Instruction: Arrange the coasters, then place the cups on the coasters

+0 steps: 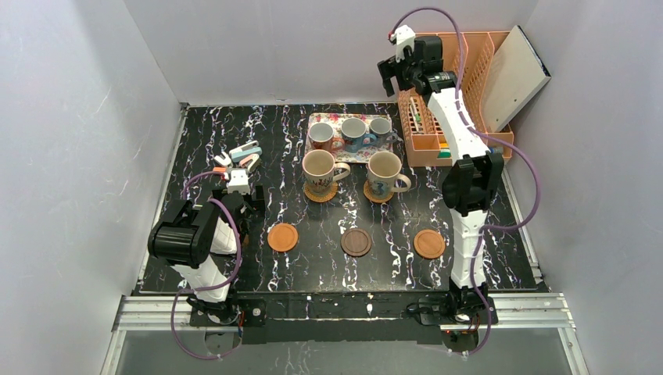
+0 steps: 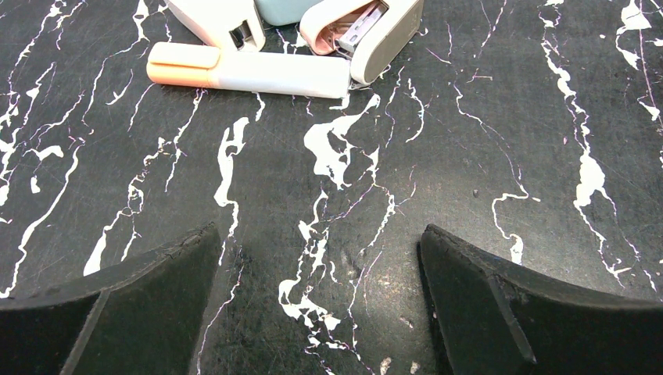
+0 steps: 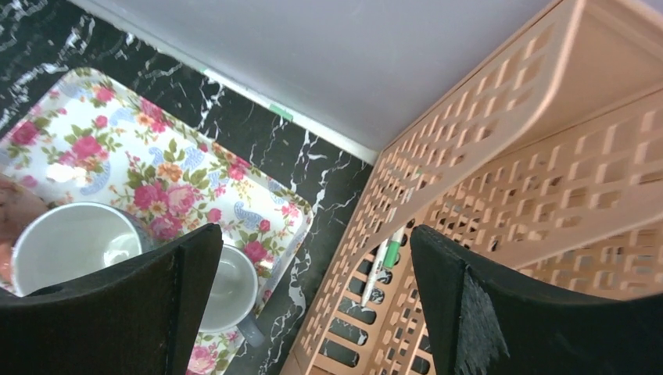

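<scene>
The left gripper (image 2: 320,242) hangs low over the black, white-veined marble tabletop (image 2: 469,156). Its jaws are spread wide with nothing between them. Beyond it lie a pale stapler (image 2: 375,35) and an orange-capped white marker (image 2: 250,70), the stapler cut off by the frame's top edge.

The right gripper (image 3: 313,242) is raised at the far right, likewise gaping and empty, over the edge of the rectangular floral tray (image 3: 156,164) and beside the orange lattice plastic organiser (image 3: 485,180). Its left finger hides part of two cups there.

From above, three small mugs (image 1: 353,131) stand on the tray. The left cream mug (image 1: 320,168) and the right cream mug (image 1: 385,169) each cover a woven rattan coaster (image 1: 320,197), of which only the rim peeks out.

Nearer the arms, three coasters lie bare in a row: a smooth orange-brown disc (image 1: 282,237), a dark brown wooden disc (image 1: 356,242) and a second orange-brown disc (image 1: 429,244).
</scene>
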